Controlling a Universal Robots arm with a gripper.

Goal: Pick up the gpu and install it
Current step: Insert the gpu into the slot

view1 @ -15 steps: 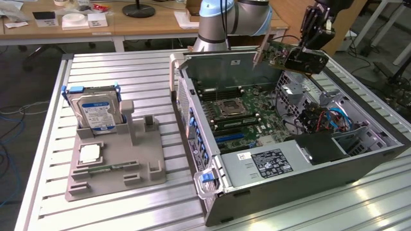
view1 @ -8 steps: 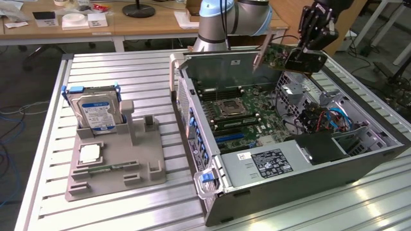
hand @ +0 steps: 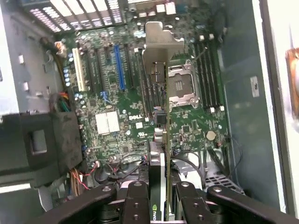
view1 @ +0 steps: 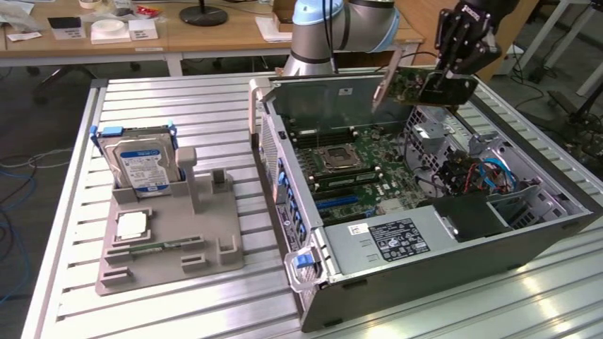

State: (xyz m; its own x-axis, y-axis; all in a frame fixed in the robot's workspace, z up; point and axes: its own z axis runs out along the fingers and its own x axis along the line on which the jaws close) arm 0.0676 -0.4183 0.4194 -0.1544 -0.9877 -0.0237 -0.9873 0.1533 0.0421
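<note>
The gpu (view1: 407, 81) is in the air, lifted clear above the far end of the open computer case (view1: 414, 282), near the case's far corner on the exterior view's right. It is tilted, with its silver bracket (view1: 385, 83) pointing toward the exterior view's left and its black cooler side under the gripper (view1: 450, 76). The fingers (hand: 135, 205) are clamped on the card from both faces; in the wrist view the card is seen edge-on between them, with its bracket end farthest from the gripper. Below it lies the motherboard (view1: 358, 169), and the card hangs over the strip between the expansion slots, one of them blue (hand: 119, 65), and the bare processor socket (hand: 182, 84). It is apart from the board and not seated in any slot. The case lies on its side with the open face up, on the slatted metal table (view1: 188, 99), toward the table's edge on the exterior view's right. Near the opposite edge of the table sits a grey tray (view1: 169, 261), well apart from the case. A hard drive (view1: 141, 166) with a blue-white label stands upright at the tray's far end, and a narrow green memory stick (view1: 155, 247) lies flat nearer its front. The robot arm (view1: 325, 28) rises behind the case's far edge.
</note>
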